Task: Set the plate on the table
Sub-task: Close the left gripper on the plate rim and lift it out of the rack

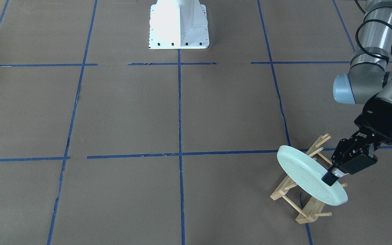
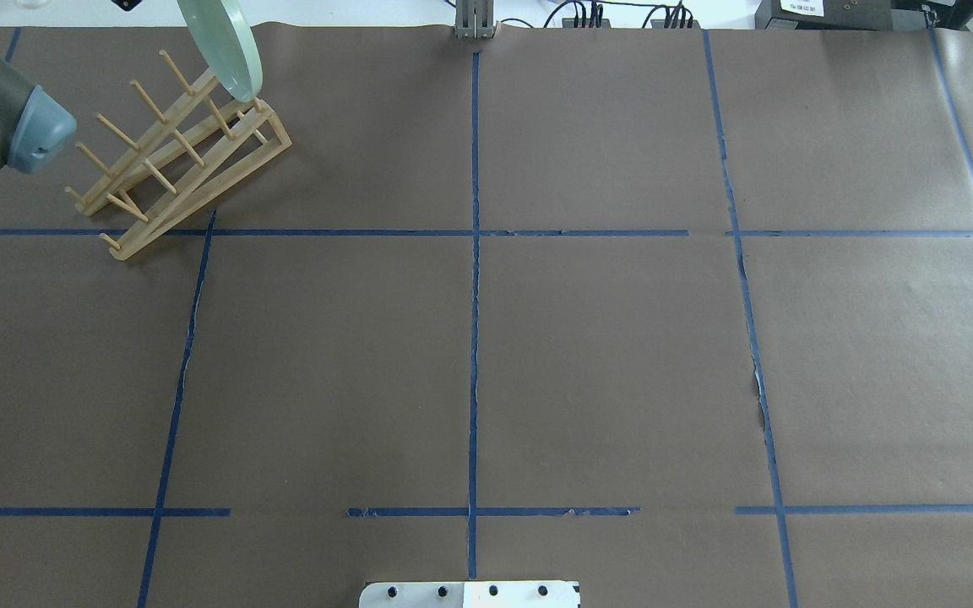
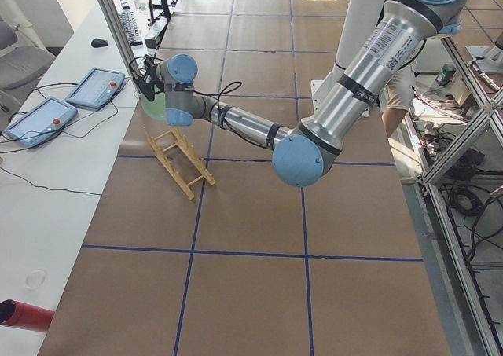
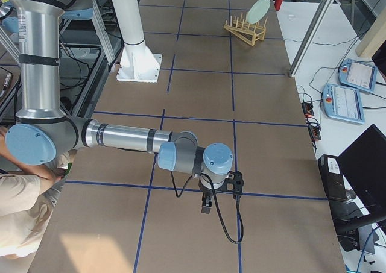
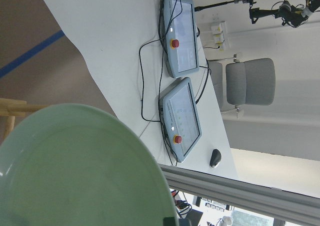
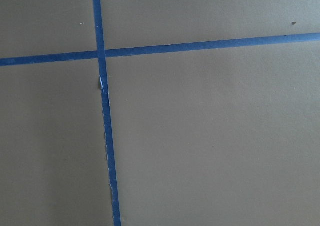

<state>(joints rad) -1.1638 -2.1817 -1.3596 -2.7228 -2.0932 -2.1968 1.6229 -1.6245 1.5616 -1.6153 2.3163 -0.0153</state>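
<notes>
plate (image 1: 305,173) tilted over the wooden rack (image 1: 279,192), rim clamped by the left gripper (image 1: 330,177), one finger hidden behind; right gripper (image 4: 205,208) too small to judge.

tilted mint plate (image 1: 299,172) above table (image 1: 131,112)

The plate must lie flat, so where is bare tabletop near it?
Crowded: the round pale mint-green plate, held by the left pincer, tilts over the wooden peg rack. Free: the brown paper-covered table between that rack and the central blue tape line, and the square beyond, toward the white robot base.
</notes>
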